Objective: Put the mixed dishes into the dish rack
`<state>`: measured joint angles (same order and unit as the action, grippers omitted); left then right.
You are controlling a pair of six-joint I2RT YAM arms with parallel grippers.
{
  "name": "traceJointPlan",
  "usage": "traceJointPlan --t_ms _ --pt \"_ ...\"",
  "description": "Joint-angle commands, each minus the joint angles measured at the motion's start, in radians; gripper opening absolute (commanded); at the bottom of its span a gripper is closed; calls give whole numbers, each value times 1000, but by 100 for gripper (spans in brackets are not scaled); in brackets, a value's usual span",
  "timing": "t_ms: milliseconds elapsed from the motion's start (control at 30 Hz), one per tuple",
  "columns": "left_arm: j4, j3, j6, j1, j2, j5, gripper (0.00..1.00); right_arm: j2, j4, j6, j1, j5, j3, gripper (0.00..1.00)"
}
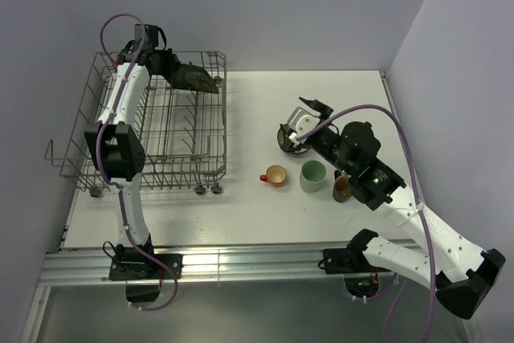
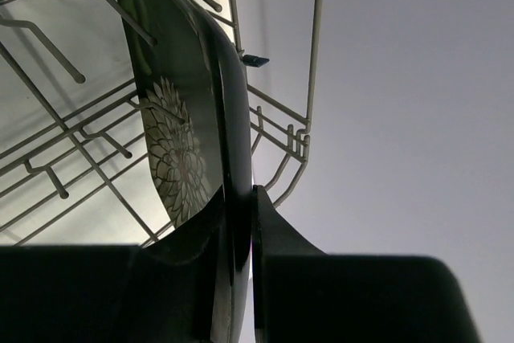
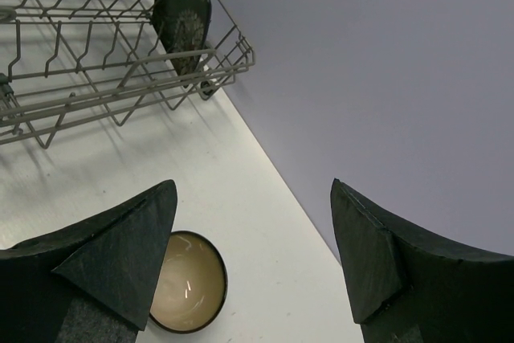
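well, starting at the left, the dish rack [image 1: 88, 110] sits on the left part of the tabletop [image 1: 241, 214], and the left arm reaches over it to its far right corner. the left jaws are pressed together on the edge of the dark plate [image 2: 173, 142], pinching it. the plate stands on edge, with its flower pattern facing the inside of the rack, and it juts out from the jaws along the far wall. judging from that, lowering it depends on keeping its flat side in line with the rows of prongs below.

further right, well apart from the rack, the orange cup [image 1: 274, 175], the green mug [image 1: 312, 176] and the brown cup [image 1: 343, 189] stand in a loose row on the tabletop. behind them, the right jaws are spread wide and hold nothing. they hover over the beige bowl [image 3: 189, 283], which sits upright. in the wrist view it lies below and off-centre, partly hidden under one jaw, not midway between them. the right arm is much the nearer to all four of these.
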<state>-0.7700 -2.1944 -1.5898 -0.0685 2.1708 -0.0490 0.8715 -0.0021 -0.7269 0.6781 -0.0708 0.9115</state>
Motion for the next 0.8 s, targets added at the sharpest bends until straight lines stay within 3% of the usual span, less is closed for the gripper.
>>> traceJointPlan --t_ms 0,200,400,767 --pt "-55 -62 59 -2 -28 -26 0 -12 37 0 5 3 -10 84" --pt "24 12 86 -2 -92 -66 0 0 50 0 5 -7 -5 84" --pt "35 -41 129 -2 -92 -115 0 15 60 1 5 -18 -6 84" --pt "107 28 82 -1 -169 -216 0 34 67 0 3 -30 -8 83"
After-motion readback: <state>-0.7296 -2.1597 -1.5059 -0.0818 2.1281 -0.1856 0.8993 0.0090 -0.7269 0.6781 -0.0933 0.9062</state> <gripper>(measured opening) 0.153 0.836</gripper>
